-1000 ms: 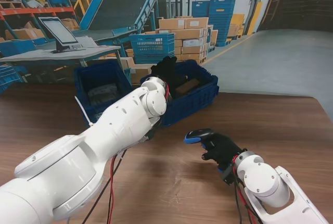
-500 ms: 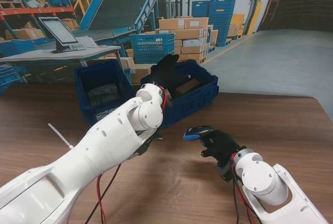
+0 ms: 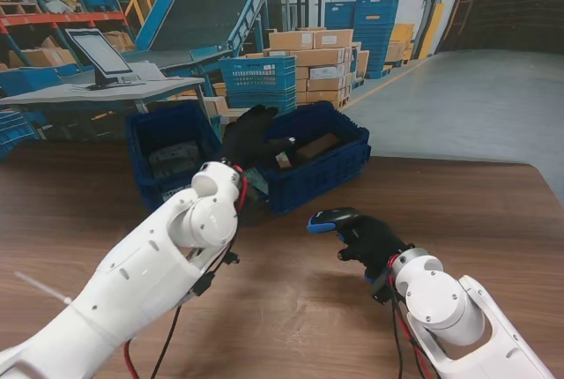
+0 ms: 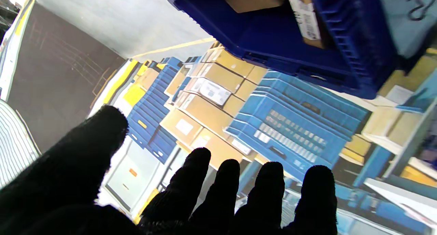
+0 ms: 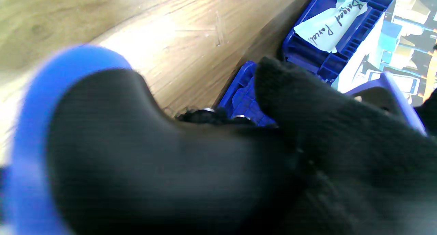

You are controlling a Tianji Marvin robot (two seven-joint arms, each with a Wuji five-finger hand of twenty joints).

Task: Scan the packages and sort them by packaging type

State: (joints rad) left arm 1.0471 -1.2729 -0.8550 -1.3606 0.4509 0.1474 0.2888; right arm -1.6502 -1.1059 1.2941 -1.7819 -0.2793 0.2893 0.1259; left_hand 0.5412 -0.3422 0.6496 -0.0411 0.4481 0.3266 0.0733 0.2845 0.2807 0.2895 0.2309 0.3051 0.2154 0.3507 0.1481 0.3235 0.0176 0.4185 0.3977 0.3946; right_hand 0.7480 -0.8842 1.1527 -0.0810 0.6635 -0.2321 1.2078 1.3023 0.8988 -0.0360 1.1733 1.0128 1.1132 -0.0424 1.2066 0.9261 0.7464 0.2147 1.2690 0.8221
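While we are looking down from the stand, our left hand [image 3: 249, 135] is hovering empty by the right blue crate [image 3: 339, 170] holding a cardboard box [image 3: 315, 145]; our right hand [image 3: 370, 242] is gripping the barcode scanner [image 3: 332, 219]. Left wrist: fingers [image 4: 271, 180] are spreading, empty. Right wrist: fingers are wrapping the scanner.

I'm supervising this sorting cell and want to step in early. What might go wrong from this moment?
1. The left hand, open and empty, hovers by the near rim of the right blue bin; its fingers or wrist might catch that rim.
2. The right hand grips the scanner with nothing in front of it, so a scan now would probably read nothing.
3. Cables dangle from the left arm above the table and might snag.
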